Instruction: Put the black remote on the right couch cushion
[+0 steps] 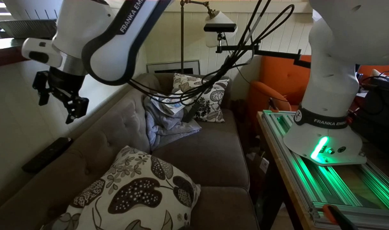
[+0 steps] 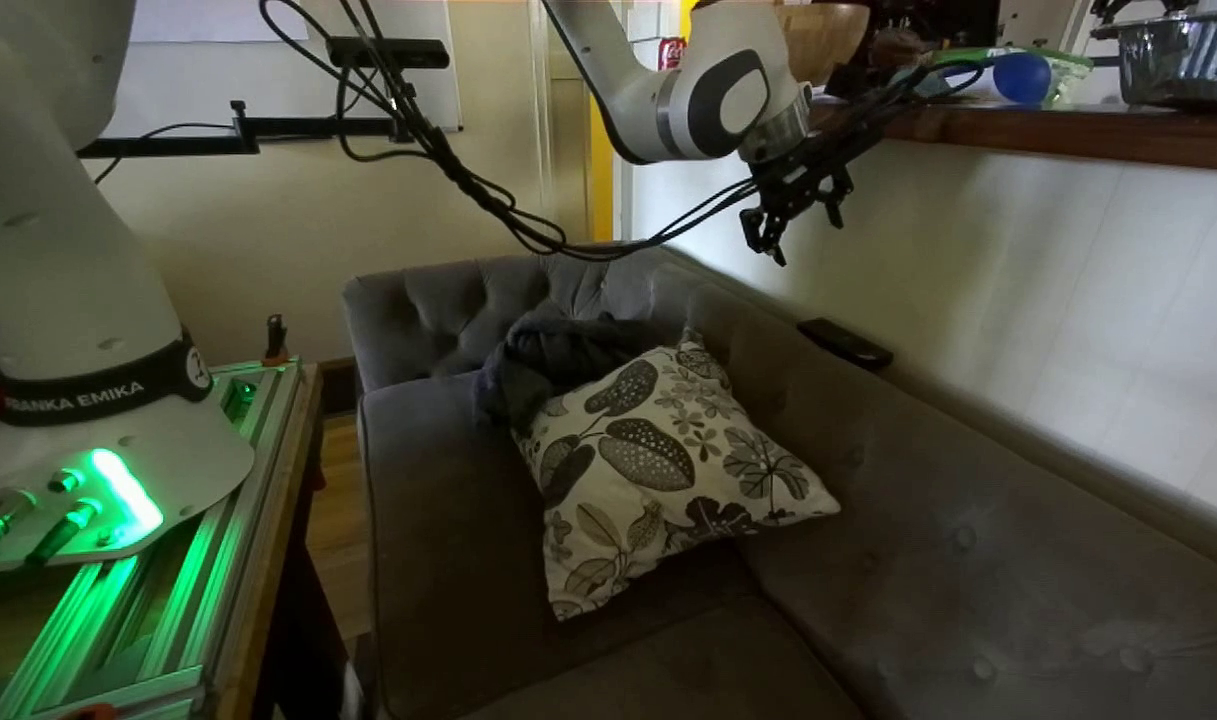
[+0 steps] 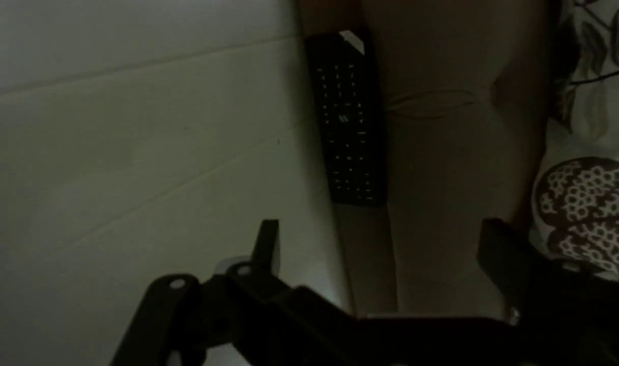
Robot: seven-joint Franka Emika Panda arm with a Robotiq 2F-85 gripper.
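The black remote (image 1: 47, 155) lies flat along the top of the couch's backrest, against the wall; its rows of buttons show in the wrist view (image 3: 347, 122). My gripper (image 1: 56, 110) hangs above it in both exterior views (image 2: 806, 240), apart from it. In the wrist view the fingers (image 3: 266, 246) are spread wide with nothing between them, and the remote lies ahead of the gap. Taken facing the couch from the robot's base, the right couch cushion (image 1: 207, 153) is the grey-brown seat bearing the blanket; its bare part also shows in an exterior view (image 2: 668, 670).
A leaf-patterned pillow (image 1: 149, 188) leans on the backrest near the remote. Another patterned pillow (image 1: 213, 99) and a grey blanket (image 1: 168, 127) with papers occupy the couch's far end. A wooden ledge (image 2: 1018, 130) juts from the wall beside the gripper. Cables droop from the arm.
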